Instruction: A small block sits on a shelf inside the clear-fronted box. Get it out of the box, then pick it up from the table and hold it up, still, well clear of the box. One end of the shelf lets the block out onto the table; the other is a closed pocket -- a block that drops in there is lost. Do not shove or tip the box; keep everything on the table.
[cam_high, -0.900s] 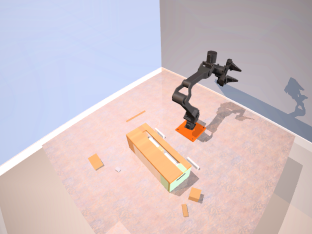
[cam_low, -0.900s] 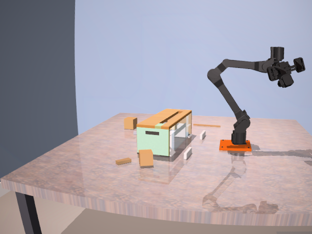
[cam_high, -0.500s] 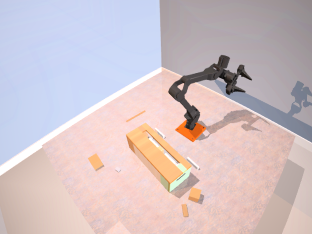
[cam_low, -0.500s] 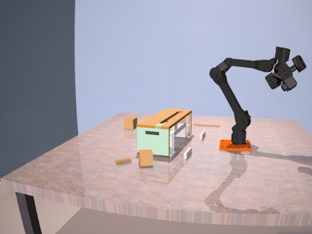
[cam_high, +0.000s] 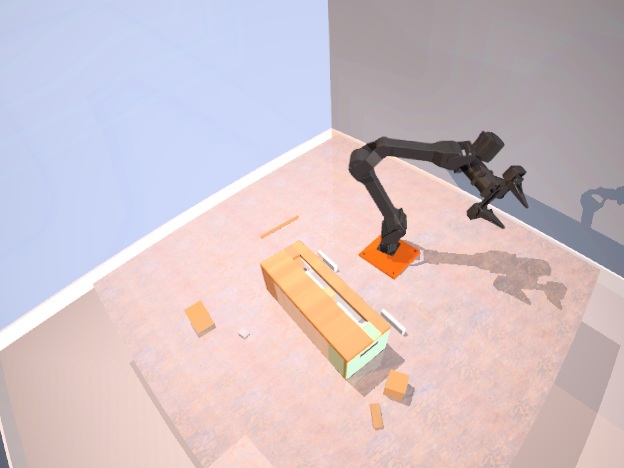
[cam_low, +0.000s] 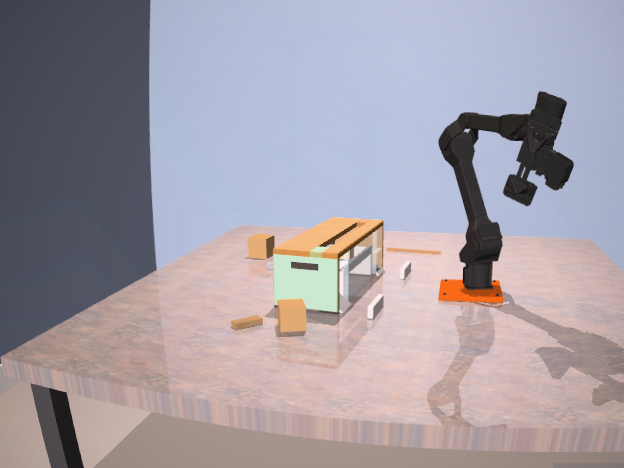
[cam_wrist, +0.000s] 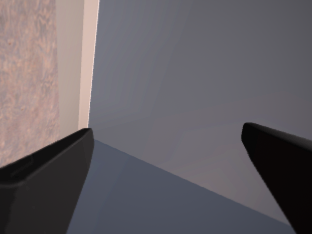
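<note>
From above, the dark six-joint arm (cam_high: 388, 166) rises from its orange base plate (cam_high: 389, 255) and reaches away from the long orange-topped box (cam_high: 322, 307), its black parallel-jaw gripper (cam_high: 498, 201) held high near the table's far edge, jaws spread wide with nothing between them. A pale small block (cam_high: 329, 292) shows through the slot in the box's top, about midway along its length. Orange wooden blocks (cam_high: 396, 384) and small white bars (cam_high: 393, 322) lie scattered on the pinkish marbled table (cam_high: 478, 342). From the side, the box (cam_low: 327, 266) shows its pale green end panel (cam_low: 305, 282) with a dark slot and its clear front; the block inside cannot be made out here. The gripper (cam_low: 524, 188) hangs well apart from the box, above the table. At the wrist, two dark fingertips frame a grey wall and a strip of table edge, with only open space between them.
</note>
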